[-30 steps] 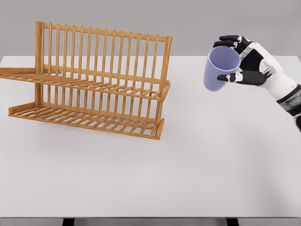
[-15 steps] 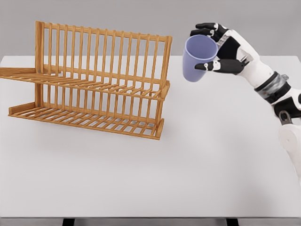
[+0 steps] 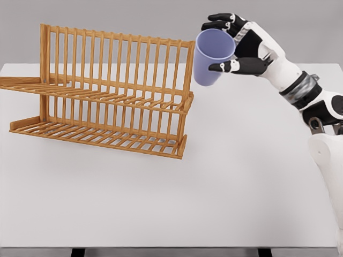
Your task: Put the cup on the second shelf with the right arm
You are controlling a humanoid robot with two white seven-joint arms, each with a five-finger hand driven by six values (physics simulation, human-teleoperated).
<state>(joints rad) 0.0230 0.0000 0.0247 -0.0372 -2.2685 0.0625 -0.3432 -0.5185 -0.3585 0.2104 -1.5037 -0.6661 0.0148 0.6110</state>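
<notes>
White counter under a grey wall carries a wooden two-tier dish rack. Just right of the rack's upper right post, the right hand holds a lavender cup in the air, tilted, black fingers wrapped around its wall.

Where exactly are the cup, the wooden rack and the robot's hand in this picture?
cup (image 3: 210, 63): head view, on its lavender outer wall.
wooden rack (image 3: 115, 64): head view, on the upright back slats.
right hand (image 3: 247, 49): head view, on the palm behind the cup.
</notes>
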